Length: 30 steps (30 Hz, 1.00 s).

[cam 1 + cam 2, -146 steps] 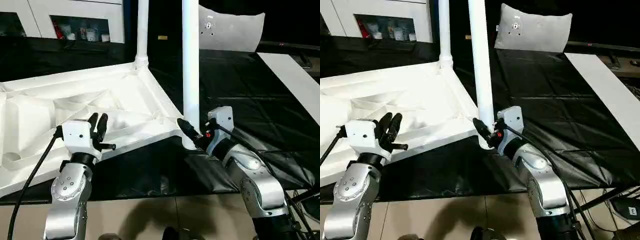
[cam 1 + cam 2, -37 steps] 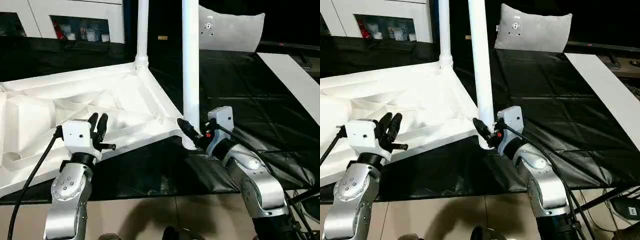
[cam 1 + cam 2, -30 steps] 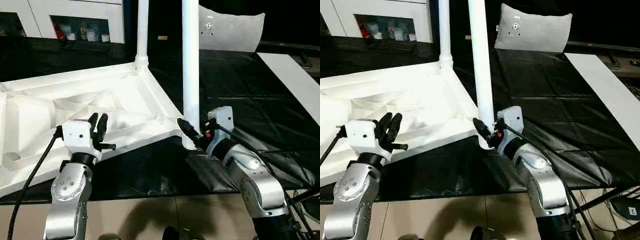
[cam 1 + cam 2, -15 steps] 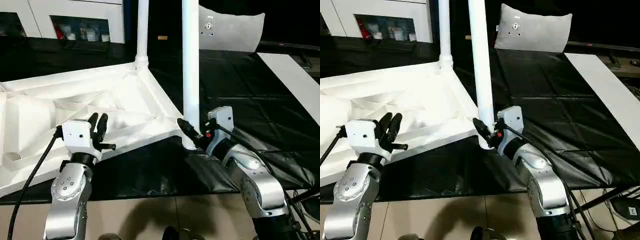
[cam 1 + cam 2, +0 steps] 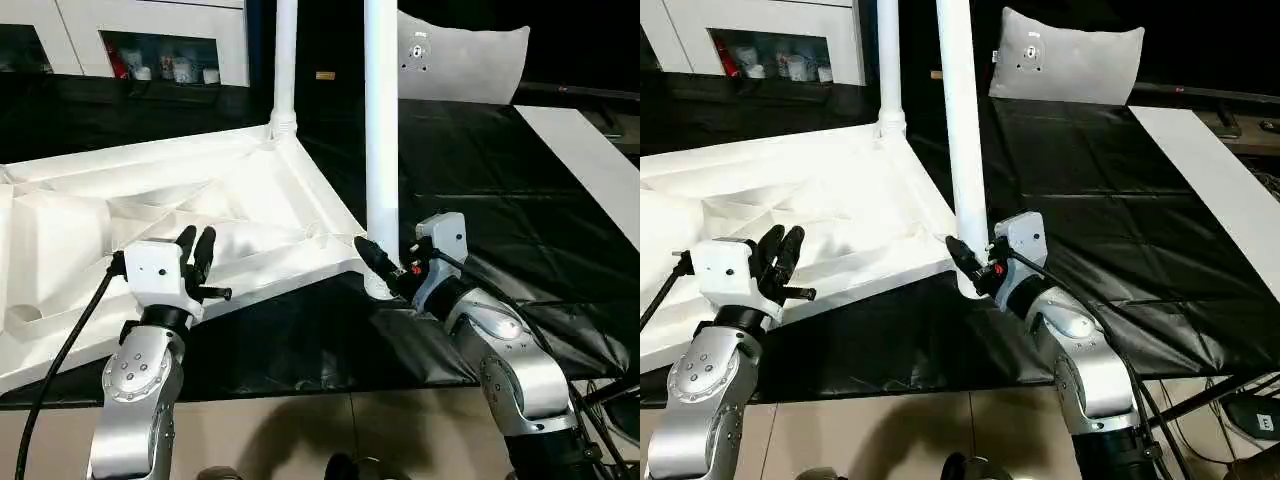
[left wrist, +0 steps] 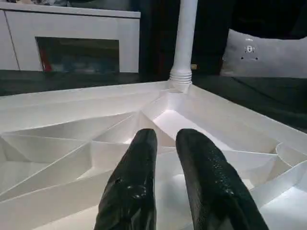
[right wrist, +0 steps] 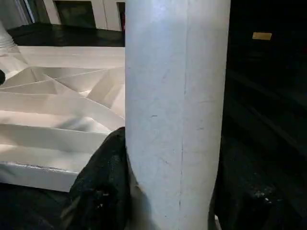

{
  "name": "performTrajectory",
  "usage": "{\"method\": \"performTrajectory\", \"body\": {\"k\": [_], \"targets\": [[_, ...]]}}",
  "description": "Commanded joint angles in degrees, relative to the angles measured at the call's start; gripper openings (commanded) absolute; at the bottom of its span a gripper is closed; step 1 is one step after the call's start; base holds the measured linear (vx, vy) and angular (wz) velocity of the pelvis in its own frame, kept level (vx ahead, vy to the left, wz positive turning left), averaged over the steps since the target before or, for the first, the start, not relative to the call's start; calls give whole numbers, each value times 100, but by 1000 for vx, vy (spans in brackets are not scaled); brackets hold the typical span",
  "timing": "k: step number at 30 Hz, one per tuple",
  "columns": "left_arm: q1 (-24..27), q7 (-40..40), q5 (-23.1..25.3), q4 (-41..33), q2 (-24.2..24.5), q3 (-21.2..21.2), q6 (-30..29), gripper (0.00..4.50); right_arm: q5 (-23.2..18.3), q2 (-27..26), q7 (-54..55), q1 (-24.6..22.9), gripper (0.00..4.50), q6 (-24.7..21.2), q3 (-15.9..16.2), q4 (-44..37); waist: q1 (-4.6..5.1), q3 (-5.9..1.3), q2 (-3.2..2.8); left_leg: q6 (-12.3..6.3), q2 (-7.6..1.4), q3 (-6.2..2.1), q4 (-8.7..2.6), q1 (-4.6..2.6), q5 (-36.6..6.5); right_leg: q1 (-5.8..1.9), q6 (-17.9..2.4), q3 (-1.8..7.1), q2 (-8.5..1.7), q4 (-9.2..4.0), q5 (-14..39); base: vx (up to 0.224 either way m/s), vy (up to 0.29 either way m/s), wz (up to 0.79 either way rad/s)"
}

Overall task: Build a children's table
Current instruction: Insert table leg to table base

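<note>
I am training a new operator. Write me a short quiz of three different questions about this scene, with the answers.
1. True or false: the right gripper is closed around the near leg.
2. How many legs stand upright on the tabletop?
3. The left gripper is: A) holding the far leg; B) holding nothing, above the tabletop; C) on the black sheet.

Key: 1 true; 2 one; 3 B.

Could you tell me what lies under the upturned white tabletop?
A black sheet shows around and beneath the tabletop, running under its raised near edge. What lies under the tabletop's middle is covered.
</note>
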<state>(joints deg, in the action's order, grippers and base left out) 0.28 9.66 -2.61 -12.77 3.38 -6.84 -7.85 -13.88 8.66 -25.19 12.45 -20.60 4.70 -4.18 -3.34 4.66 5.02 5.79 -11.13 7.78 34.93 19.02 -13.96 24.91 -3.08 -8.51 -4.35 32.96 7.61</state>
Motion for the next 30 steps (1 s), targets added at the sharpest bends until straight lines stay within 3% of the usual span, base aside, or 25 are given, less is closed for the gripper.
{"method": "performTrajectory", "body": {"k": [1,30], "targets": [[7,-13,1,-98,-26,59,21,101,-11,52,13,21,188,11,-112,-13,-22,-388,-49,-559,-154,19,-406,134,-219,-473,9,362,-354,-410,2008,0,0,0],[7,-13,1,-98,-26,59,21,101,-11,52,13,21,188,11,-112,-13,-21,-388,-53,-556,-159,17,-406,134,-221,-473,-17,365,-356,-405,1976,0,0,0]]}}
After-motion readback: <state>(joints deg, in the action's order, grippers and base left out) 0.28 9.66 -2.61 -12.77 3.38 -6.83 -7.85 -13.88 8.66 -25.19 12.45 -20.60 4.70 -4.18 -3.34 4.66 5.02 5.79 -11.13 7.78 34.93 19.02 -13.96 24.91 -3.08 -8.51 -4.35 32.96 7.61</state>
